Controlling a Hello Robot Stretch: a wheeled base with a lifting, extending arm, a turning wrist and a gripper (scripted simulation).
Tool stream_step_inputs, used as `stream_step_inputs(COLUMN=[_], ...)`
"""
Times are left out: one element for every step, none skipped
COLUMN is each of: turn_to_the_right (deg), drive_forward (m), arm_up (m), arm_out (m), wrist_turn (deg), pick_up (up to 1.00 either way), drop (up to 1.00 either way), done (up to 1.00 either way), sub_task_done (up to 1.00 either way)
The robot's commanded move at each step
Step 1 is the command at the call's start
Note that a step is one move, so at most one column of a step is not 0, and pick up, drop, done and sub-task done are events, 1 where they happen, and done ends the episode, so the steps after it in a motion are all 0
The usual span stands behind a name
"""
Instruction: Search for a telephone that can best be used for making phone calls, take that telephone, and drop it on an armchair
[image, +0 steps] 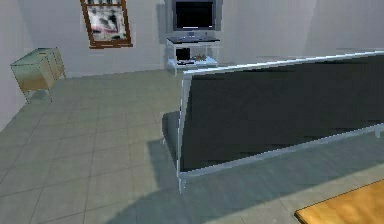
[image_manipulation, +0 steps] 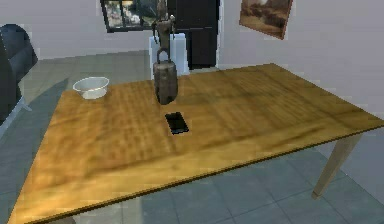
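Near the wooden table (image_manipulation: 250, 110) no part of the robot's own body can be made out, so its colours and shapes cannot be told

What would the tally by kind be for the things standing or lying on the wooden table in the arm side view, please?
white bowl: 1
flat black phone: 1
brown statue-like figure: 1
Total on the wooden table: 3
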Motion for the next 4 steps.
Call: stream_step_inputs(turn_to_the_right=[0.0,0.0,0.0,0.0], drive_forward=[0.0,0.0,0.0,0.0], arm_up=[0.5,0.36,0.0,0.0], arm_out=[0.0,0.0,0.5,0.0], wrist_turn=[0.0,0.0,0.0,45.0], pick_up=[0.0,0.0,0.0,0.0], drop=[0.0,0.0,0.0,0.0], done=[0.0,0.0,0.0,0.0], sub_task_done=[0.0,0.0,0.0,0.0])
